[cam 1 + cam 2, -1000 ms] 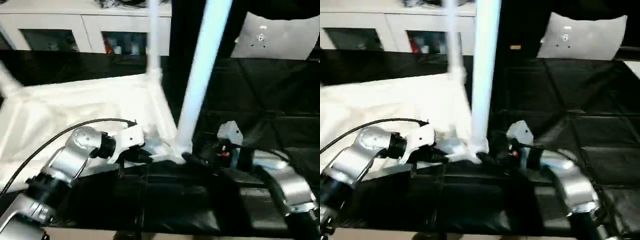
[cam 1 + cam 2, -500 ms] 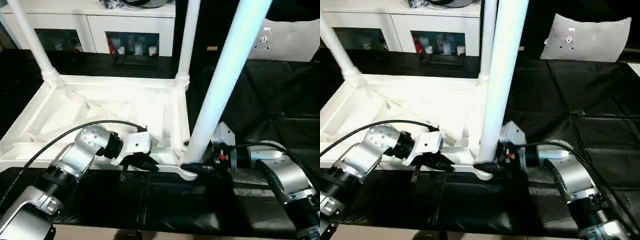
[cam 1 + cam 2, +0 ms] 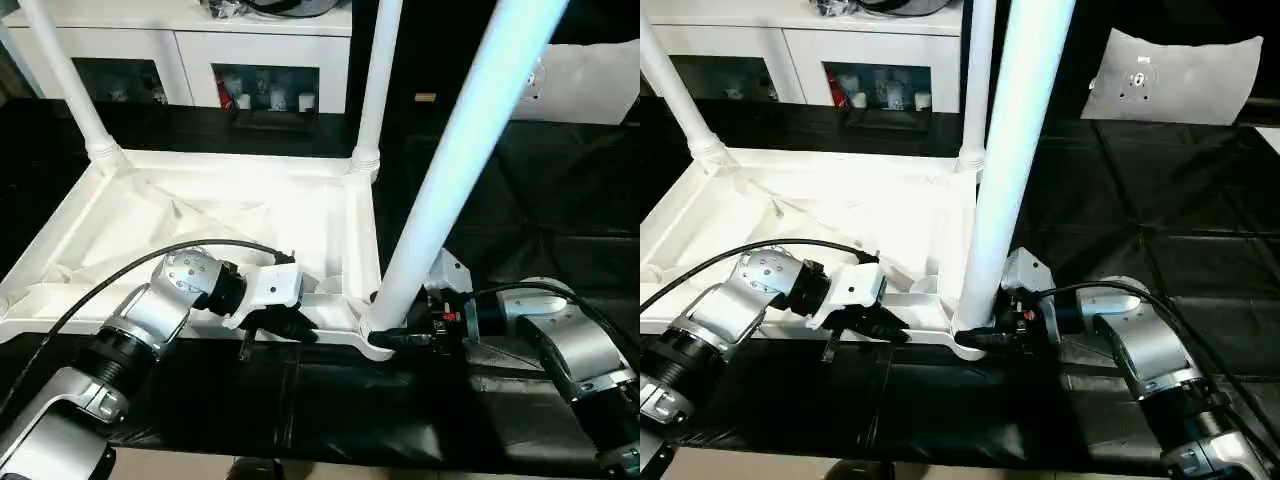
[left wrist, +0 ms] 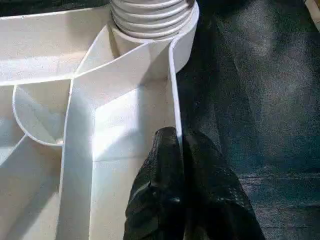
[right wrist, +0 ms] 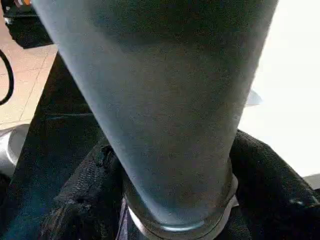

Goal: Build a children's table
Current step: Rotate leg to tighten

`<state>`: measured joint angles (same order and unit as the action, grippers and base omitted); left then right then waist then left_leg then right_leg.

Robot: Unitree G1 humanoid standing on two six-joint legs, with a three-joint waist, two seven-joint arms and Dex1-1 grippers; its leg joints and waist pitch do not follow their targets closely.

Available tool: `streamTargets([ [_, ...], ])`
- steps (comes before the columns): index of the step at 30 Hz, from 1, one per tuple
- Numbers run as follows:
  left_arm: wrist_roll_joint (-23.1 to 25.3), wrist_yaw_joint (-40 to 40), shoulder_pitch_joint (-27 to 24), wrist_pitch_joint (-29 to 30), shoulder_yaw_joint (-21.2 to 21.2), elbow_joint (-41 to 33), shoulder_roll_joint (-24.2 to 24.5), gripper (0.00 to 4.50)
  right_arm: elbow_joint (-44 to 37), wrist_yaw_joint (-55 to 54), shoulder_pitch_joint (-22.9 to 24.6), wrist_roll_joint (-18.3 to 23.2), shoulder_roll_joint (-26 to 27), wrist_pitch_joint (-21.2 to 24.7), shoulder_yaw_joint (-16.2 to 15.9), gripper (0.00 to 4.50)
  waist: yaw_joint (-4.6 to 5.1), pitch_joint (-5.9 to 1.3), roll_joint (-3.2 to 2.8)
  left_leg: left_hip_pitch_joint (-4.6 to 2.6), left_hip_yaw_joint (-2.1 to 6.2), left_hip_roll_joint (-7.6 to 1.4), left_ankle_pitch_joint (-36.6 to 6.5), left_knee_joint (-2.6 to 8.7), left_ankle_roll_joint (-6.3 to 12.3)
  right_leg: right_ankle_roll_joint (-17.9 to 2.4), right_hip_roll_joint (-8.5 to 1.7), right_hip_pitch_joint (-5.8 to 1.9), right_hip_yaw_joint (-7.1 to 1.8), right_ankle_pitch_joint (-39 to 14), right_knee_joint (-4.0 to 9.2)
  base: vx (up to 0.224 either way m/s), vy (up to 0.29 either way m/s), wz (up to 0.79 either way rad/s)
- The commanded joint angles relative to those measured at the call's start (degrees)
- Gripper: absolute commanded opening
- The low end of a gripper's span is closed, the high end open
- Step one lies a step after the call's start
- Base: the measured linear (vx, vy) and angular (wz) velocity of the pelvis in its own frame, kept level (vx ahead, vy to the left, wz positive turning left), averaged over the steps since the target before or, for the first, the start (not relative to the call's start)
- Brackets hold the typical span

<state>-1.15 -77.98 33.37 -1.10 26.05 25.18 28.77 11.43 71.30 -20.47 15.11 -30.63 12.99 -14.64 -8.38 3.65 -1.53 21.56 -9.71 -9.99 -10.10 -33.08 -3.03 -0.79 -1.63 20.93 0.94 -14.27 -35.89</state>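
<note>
The white tabletop [image 3: 250, 215] lies upside down, ribbed underside up. Three white tube legs stand in corner sockets: far left leg [image 3: 62, 75], far right leg [image 3: 378, 80], near right leg [image 3: 455, 170].

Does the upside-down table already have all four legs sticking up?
No. Three legs stand in the tabletop; its near left corner socket is still bare.

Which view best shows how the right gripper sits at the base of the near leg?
The right wrist view: the near leg runs between the right gripper fingers, one on each side at its base. The eye views show that gripper from above, at the tabletop corner, its fingers mostly hidden.
</note>
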Motion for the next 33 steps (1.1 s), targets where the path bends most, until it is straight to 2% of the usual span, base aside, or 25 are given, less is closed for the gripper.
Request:
streamTargets([
  [1,2.03,0.49,-0.17,0.77,0.6,1.27,-0.01,0.0,-0.38,0.77,1.34,-0.26,0.15,2.15,-1.57,2.69,0.43,-2.61,-0.17,-1.17,1.21,-3.77,-9.74,3.56,2.42,-12.89,-6.24,-1.32,-2.51,-2.02,4.36,0.0,0.0,0.0],
  [2,1.21,1.78,-0.46,2.33,-0.44,0.97,-0.53,0.0,-1.08,-0.4,2.1,0.2,0.59,3.52,-1.28,2.69,0.51,-2.61,-0.03,-1.2,1.19,-3.76,-10.03,3.6,2.33,-12.96,-6.21,-1.34,-2.5,-2.14,4.41,0.0,0.0,0.0],
  [3,0.47,4.1,-0.92,4.41,-1.78,0.31,-1.27,0.0,-2.1,-2.72,3.37,0.62,1.57,4.59,-0.7,2.69,0.48,-2.31,-0.37,-1.21,1.22,-3.8,-10.2,3.7,2.21,-12.98,-6.21,-1.15,-2.53,-2.21,4.45,0.0,0.0,0.0],
  [4,0.47,4.1,-0.92,4.41,-1.78,0.31,-1.27,0.0,-2.1,-2.72,3.37,0.62,1.57,4.59,-0.7,2.69,0.48,-2.3,-0.31,-1.26,1.2,-3.91,-10.44,3.76,2.07,-12.96,-6.22,-1.11,-2.59,-2.24,4.54,0.0,0.0,0.0],
  [5,-0.05,6.05,-1.35,6.53,-2.8,-0.41,-1.86,0.0,-2.87,-5.04,4.43,0.56,2.49,5.18,-0.29,2.69,0.53,-2.18,-0.13,-1.21,1.29,-3.79,-11.54,3.86,1.79,-12.92,-6.39,-1.21,-2.57,-3.83,4.65,0.0,0.0,0.0],
  [6,-0.77,10.62,-2.13,10.39,-4.93,-1.7,-3.29,0.0,-4.04,-10.2,6.41,-0.6,4.49,5.34,0.23,2.69,0.74,-1.81,-0.21,-1.28,1.23,-3.86,-12.69,4.15,1.28,-12.78,-6.4,-0.85,-2.71,-5.94,4.81,0.0,0.0,0.0],
  [7,-1.82,12.4,-2.83,12.66,-6.06,-3.1,-4.27,0.0,-4.6,-13.94,7.47,-1.17,6.28,6.01,0.78,2.69,0.86,-1.47,-0.21,-1.46,1.33,-3.73,-14.83,4.37,0.65,-12.18,-6.51,-0.74,-2.75,-10.42,5.35,0.0,0.0,0.0],
  [8,-2.81,15.97,-3.97,16.3,-7.65,-5.76,-6.1,0.0,-5.51,-20.78,9.07,-1.89,9.99,7.69,1.95,2.69,1.01,-1.37,-0.19,-1.5,1.38,-3.74,-15.67,4.61,0.29,-11.83,-6.59,-0.77,-2.82,-12.73,5.53,0.0,0.0,0.0],
  [10,-2.79,19.75,-4.93,19.64,-8.69,-8.26,-7.88,0.0,-6.24,-26.76,10.2,-2.18,13.75,9.67,3.16,2.68,1.69,-0.61,-0.25,-1.76,1.86,-3.54,-21.06,5.28,-1.64,-9.64,-6.86,-0.16,-2.98,-24.46,6.33,0.0,0.0,0.0],
  [11,-2.76,23.37,-5.67,22.98,-9.64,-10.39,-10.05,0.0,-6.61,-31.38,10.75,-2.44,17.15,11.38,3.93,2.68,2.22,-0.49,-0.31,-1.42,2.22,-3.53,-21.31,5.66,-2.2,-8.46,-6.9,-0.25,-2.95,-26.5,6.4,0.0,0.0,0.0],
  [13,-2.63,26.67,-6.12,26.28,-10.6,-12.17,-12.31,0.0,-6.83,-35.35,10.92,-3.23,20.01,12.67,4.29,2.68,2.98,-0.51,0.0,-1.34,2.12,-3.31,-20.68,5.77,-1.93,-7.44,-6.67,-0.21,-2.91,-25.96,6.59,0.0,0.0,0.0],
  [14,-2.37,28.41,-6.2,27.66,-11.04,-12.85,-13.52,0.0,-6.72,-37.35,10.8,-3.38,21.63,13.24,4.6,2.68,3.15,-0.55,-0.05,-1.42,2.09,-3.33,-20.08,5.81,-1.76,-7.53,-6.75,-0.12,-2.94,-25.23,6.6,0.0,0.0,0.0],
  [15,-2.06,30.67,-6.14,29.48,-11.62,-13.58,-15.16,0.0,-6.53,-39.96,10.51,-3.23,23.82,14.27,5.2,2.68,3.6,-0.32,-0.16,-1.59,1.96,-3.32,-19.76,5.78,-1.13,-7.78,-6.78,0.32,-3.09,-24.37,6.94,0.0,0.0,0.0],
  [16,-2.01,31.7,-6.07,30.28,-11.88,-13.89,-15.99,0.0,-6.3,-41.38,10.27,-3.31,24.9,14.66,5.48,2.68,3.86,-0.5,-0.32,-1.34,1.98,-3.29,-18.43,5.81,-0.7,-8.0,-6.83,-0.04,-3.04,-22.54,6.86,0.0,0.0,0.0],
  [19,-1.85,39.11,-5.22,35.17,-14.12,-15.65,-22.02,0.0,-4.23,-50.38,8.2,-3.73,31.58,16.67,7.23,2.67,4.17,-0.44,-0.33,-1.06,1.94,-3.21,-16.5,5.96,-0.55,-8.4,-6.58,-0.15,-2.81,-18.09,6.75,0.0,0.0,0.0],
  [20,-1.82,39.32,-5.18,35.25,-14.16,-15.68,-22.21,0.0,-4.12,-50.65,8.09,-3.76,31.78,16.72,7.28,2.67,4.39,-0.44,-0.22,-1.23,1.8,-3.25,-16.18,5.89,-0.46,-8.88,-6.58,0.06,-2.98,-16.51,6.66,0.0,0.0,0.0],
  [21,-1.11,42.73,-4.6,36.85,-14.38,-16.62,-25.35,0.0,-2.47,-55.6,6.35,-4.69,35.28,18.0,7.93,2.67,4.55,-0.49,-0.07,-1.1,1.77,-3.16,-15.56,5.85,-0.25,-8.83,-6.63,-0.19,-2.97,-15.61,6.59,0.0,0.0,0.0],
  [23,-0.33,43.4,-4.47,37.19,-13.47,-17.16,-26.19,0.0,-1.69,-58.04,5.41,-6.17,36.57,17.84,7.77,2.67,4.88,-0.59,-0.07,-0.88,1.77,-3.02,-14.21,5.76,-0.08,-8.77,-6.47,-0.34,-2.88,-13.45,6.49,0.0,0.0,0.0],
  [24,0.56,43.49,-4.52,37.42,-12.49,-17.65,-26.0,0.0,-1.61,-58.38,5.19,-6.18,37.16,17.67,7.8,2.67,4.94,-0.92,0.1,-0.87,1.69,-3.1,-12.23,5.51,0.62,-8.62,-6.43,-0.68,-2.9,-9.38,6.28,0.0,0.0,0.0],
  [26,1.42,43.21,-4.72,37.77,-11.44,-18.13,-25.22,0.0,-1.67,-58.24,5.22,-6.61,37.11,17.29,7.57,2.67,4.85,-1.19,-0.06,-0.79,1.59,-3.03,-9.65,5.19,1.16,-8.81,-6.31,-0.91,-2.89,-4.28,5.82,0.06,-0.011,0.0],
  [27,2.22,43.08,-4.93,38.09,-10.74,-18.49,-24.41,0.0,-1.77,-57.98,5.36,-6.92,36.93,16.81,7.41,3.23,4.84,-1.47,-0.03,-0.52,1.48,-2.79,-5.01,4.65,2.35,-9.42,-6.12,-1.42,-2.74,5.57,4.98,0.063,-0.014,0.0],
  [29,3.27,42.61,-5.11,38.47,-9.93,-18.8,-22.95,0.0,-2.04,-58.06,5.52,-6.83,36.97,16.62,8.2,3.37,4.76,-1.74,-0.07,-0.47,1.46,-2.73,-2.65,4.34,3.42,-9.86,-6.09,-1.67,-2.53,12.19,4.42,0.027,-0.008,0.0],
  [30,3.88,42.28,-5.21,38.72,-9.49,-18.96,-22.0,0.0,-2.22,-58.22,5.62,-6.79,36.98,16.52,8.8,3.37,4.88,-1.57,-0.11,-0.38,1.42,-2.71,-2.95,4.41,3.63,-10.05,-6.07,-1.58,-2.47,12.57,4.43,0.0,0.0,0.0],
  [31,4.02,41.61,-5.31,38.5,-9.57,-18.96,-20.81,0.0,-2.63,-57.93,5.63,-6.61,36.38,15.75,9.52,3.64,4.99,-1.58,-0.08,-0.5,1.4,-2.77,-4.7,4.55,3.54,-10.25,-6.11,-1.65,-2.38,10.62,4.65,0.0,0.0,0.0],
  [33,4.17,40.66,-5.49,38.49,-9.41,-19.16,-19.67,0.0,-3.07,-57.67,5.54,-6.35,35.85,15.07,10.33,3.86,5.22,-1.37,-0.19,-0.7,1.49,-2.98,-8.2,4.95,2.53,-10.43,-6.28,-1.58,-2.37,3.88,5.21,0.0,0.0,0.0],
])
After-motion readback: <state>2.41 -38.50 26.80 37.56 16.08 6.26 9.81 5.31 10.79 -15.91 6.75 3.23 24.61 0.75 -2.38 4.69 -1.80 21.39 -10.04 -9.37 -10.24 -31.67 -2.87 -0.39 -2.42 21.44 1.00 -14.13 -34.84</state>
